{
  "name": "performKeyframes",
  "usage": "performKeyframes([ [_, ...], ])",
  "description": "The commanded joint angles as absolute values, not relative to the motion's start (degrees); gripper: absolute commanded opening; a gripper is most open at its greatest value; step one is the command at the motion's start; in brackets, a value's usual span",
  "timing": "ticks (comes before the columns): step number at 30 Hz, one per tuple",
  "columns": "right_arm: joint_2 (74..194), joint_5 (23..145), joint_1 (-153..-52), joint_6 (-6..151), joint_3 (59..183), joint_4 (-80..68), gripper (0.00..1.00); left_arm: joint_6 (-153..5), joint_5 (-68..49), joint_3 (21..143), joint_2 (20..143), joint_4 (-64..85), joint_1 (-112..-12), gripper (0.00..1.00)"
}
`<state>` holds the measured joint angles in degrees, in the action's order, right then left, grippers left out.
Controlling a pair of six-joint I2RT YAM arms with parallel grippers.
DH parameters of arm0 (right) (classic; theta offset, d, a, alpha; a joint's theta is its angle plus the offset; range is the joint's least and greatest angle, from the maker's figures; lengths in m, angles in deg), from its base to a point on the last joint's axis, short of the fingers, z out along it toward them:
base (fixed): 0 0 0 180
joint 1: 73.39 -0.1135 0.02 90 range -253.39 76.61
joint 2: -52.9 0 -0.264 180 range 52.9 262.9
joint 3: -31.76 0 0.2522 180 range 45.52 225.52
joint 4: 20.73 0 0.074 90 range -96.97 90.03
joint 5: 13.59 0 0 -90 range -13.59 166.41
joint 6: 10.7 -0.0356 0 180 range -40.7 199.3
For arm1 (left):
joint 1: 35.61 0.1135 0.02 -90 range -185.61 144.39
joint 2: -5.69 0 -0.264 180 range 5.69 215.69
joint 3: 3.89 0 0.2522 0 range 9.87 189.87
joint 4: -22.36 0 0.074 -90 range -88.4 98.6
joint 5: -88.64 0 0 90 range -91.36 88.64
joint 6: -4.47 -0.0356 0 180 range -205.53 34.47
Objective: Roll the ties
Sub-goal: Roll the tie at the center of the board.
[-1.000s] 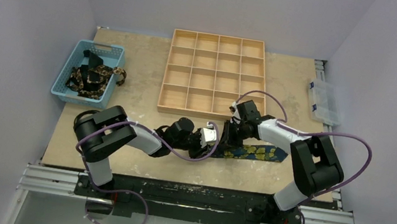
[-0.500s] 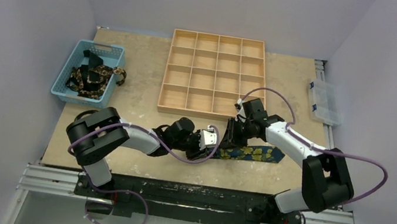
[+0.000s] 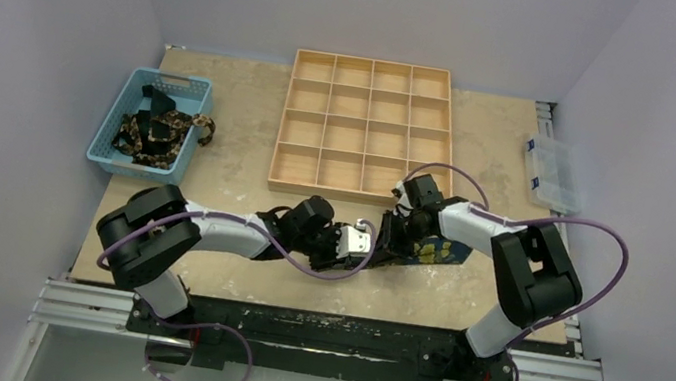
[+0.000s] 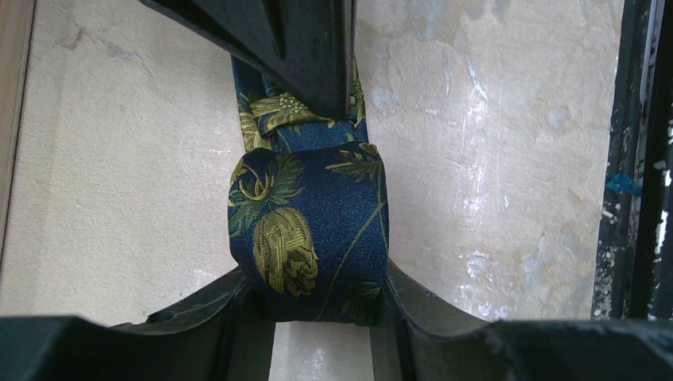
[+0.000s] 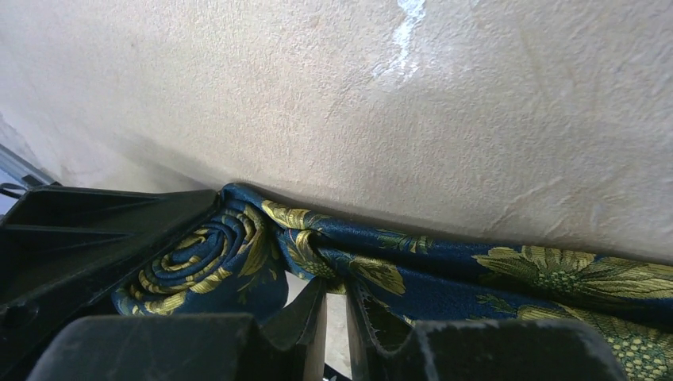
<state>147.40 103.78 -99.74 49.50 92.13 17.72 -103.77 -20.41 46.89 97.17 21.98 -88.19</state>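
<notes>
The tie point(image 3: 436, 254), dark navy with a yellow-gold floral print, lies on the tabletop point(image 3: 221, 133) just in front of the near edge of the wooden compartment tray point(image 3: 284, 117), toward its right half. Its left part is wound into a tight roll point(image 4: 313, 214), and the spiral of layers shows from the side in the right wrist view. The rest of the fabric runs flat to the right of the roll.

The left tool point(image 4: 317, 292) reaches in from the left and holds this roll. Its two fingers point(image 4: 230, 302) are set moderately apart, one against each end of the roll, which fills the gap between them.

The right tool point(image 5: 334, 305) comes down from the tray side, right next to the roll. Its fingers stand narrow, almost together, with only a sliver of tabletop showing between them. The tie fabric is bunched and puckered at their tips, so they appear to pinch the flat part where it leaves the roll. The two tools nearly touch each other there.

Well off to the left, a light blue plastic basket point(image 3: 161, 78) holds a heap of ties point(image 3: 158, 135), dark with gold-brown print. A clear plastic box point(image 3: 551, 174) sits at the right edge of the tabletop.
</notes>
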Motion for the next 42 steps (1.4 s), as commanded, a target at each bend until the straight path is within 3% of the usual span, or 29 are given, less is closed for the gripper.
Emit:
performKeyframes([
  [1, 150.57, 95.83, -99.93, 51.65, 91.68, 14.59, 0.15, -109.9, -22.58, 50.43, 97.19, 12.39, -88.25, 0.0],
  [7, 145.24, 98.37, -99.89, 51.47, 92.27, 16.45, 0.19, -104.52, -22.77, 54.17, 103.16, 9.62, -88.26, 0.0],
  [14, 135.95, 103.77, -99.93, 49.05, 97.62, 20.36, 0.44, -103.83, -21.87, 53.33, 103.84, 9.52, -88.26, 0.0],
  [18, 135.58, 106.75, -99.93, 46.42, 96.62, 17.4, 0.52, -103.91, -22.1, 53.37, 104.03, 9.45, -88.26, 0.0],
  [29, 138.44, 111.82, -99.98, 47.41, 92.24, 13.75, 0.51, -103.23, -22.72, 53.14, 104.69, 10.53, -88.26, 0.0],
  [34, 139.1, 113.35, -99.9, 47.47, 89.14, 11.41, 0.44, -102.27, -23.27, 52.64, 104.81, 11.61, -88.17, 0.0],
  [42, 138.99, 114.49, -99.44, 47.65, 87.97, 8.42, 0.48, -102.24, -23.55, 52.18, 104.99, 11.86, -88.17, 0.0],
])
